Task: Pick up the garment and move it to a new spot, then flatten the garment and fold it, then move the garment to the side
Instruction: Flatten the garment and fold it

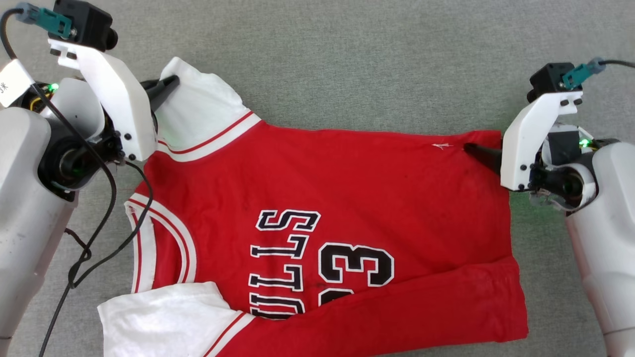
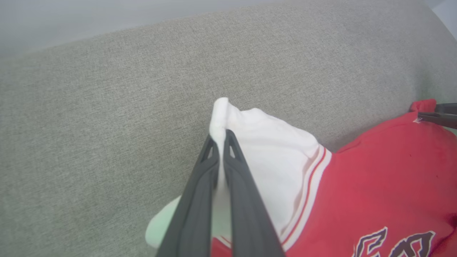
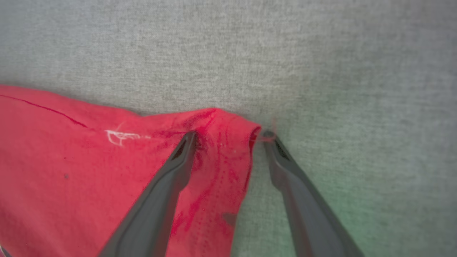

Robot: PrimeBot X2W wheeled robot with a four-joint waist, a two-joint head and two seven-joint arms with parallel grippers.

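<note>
the shirt (image 1: pixel 322 198) lies flat on the grey cloth (image 1: pixel 357 59). my left gripper (image 2: pixel 222 135) pinches its white sleeve (image 2: pixel 271 142) at ten o'clock. my right gripper (image 3: pixel 230 136), fingers spread, straddles the red corner (image 3: pixel 228 125) at three o'clock.

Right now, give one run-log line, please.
garment: spread on grey surface | left gripper: shut on white sleeve | right gripper: open at red hem corner

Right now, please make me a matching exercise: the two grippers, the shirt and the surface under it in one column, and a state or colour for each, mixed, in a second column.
Column one:
1 left gripper
2 right gripper
3 shirt
4 surface

Column two:
A grey
B open
C mostly red, spread out
D shut on the white sleeve

Pairs: 1-D, 2-B, 3-C, 4-A
</note>
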